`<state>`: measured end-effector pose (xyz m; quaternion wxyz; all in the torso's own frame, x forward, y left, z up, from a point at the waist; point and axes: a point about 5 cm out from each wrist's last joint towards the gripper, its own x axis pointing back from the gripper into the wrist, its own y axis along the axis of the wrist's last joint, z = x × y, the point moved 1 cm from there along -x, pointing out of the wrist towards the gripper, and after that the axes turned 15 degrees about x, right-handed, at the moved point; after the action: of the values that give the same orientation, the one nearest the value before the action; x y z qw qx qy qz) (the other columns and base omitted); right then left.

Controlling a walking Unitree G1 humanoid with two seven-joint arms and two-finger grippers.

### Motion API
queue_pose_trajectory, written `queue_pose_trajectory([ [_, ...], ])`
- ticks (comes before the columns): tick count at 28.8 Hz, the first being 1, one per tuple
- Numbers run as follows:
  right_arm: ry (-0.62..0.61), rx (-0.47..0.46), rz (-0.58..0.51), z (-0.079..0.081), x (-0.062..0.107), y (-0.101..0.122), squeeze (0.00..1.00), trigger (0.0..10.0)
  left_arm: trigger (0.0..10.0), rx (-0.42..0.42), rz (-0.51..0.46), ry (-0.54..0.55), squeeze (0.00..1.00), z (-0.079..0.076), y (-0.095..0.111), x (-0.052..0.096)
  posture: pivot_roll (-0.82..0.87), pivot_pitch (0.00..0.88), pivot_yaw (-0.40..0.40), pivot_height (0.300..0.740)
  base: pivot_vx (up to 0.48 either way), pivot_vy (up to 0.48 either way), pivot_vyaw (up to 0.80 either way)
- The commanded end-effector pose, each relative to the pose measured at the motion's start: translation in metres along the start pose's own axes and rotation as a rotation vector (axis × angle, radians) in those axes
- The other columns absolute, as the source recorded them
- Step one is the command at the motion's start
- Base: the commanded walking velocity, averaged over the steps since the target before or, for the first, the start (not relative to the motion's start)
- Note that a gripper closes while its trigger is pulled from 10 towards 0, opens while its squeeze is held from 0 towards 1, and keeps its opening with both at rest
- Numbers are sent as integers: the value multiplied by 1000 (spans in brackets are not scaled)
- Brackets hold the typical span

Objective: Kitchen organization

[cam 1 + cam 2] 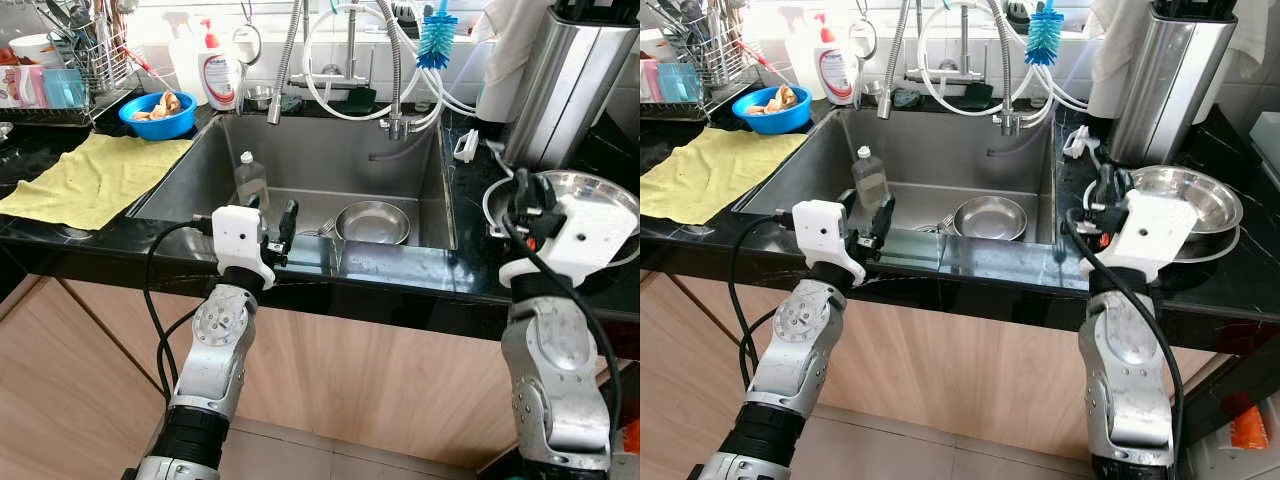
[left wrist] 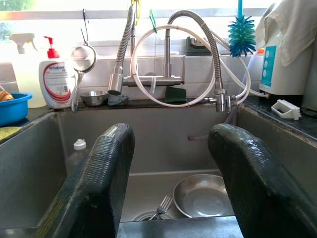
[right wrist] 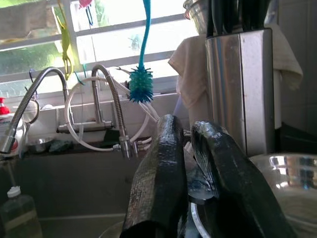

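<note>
Black stone counter [image 1: 60,240]; steel sink [image 1: 300,170]; yellow cloth [image 1: 90,178].

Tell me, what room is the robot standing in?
A home kitchen, most likely. There is a steel sink with a bowl and fork in it, a dish rack, and a soap bottle.

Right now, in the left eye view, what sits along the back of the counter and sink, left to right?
Dish rack → blue bowl → soap pump bottle → faucet hose → blue bottle brush → steel canister.
</note>
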<state>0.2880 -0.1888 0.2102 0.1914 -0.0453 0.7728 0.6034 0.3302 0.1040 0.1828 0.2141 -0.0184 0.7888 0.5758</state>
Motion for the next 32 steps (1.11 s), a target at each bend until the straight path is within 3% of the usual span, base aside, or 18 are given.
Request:
queue_pose_trajectory([
  [1, 8, -2, -16, 4, 1, 3, 0, 10000, 10000, -18, -2, 6, 0, 3, 2, -3, -56, 0, 57, 740, 0, 480, 0],
  [6, 6, -13, -9, 6, 0, 3, 0, 10000, 10000, -21, -2, 6, 0, 4, 3, -3, -54, 0, 59, 740, 0, 480, 0],
  [12, 7, -25, -9, 7, -1, 3, 0, 10000, 10000, -18, 0, -2, 0, 2, 2, -4, -62, 0, 63, 740, 0, 480, -571],
  [20, -5, -26, -19, 6, 0, 3, 0, 10000, 10000, -16, 2, -40, 0, -6, 1, -5, -61, 0, 62, 740, 0, 0, 0],
  [32, 45, -36, 2, 11, -1, -1, 0, 10000, 10000, -28, 1, -44, 0, -6, 3, -6, -61, 0, 61, 740, 0, 0, 0],
])
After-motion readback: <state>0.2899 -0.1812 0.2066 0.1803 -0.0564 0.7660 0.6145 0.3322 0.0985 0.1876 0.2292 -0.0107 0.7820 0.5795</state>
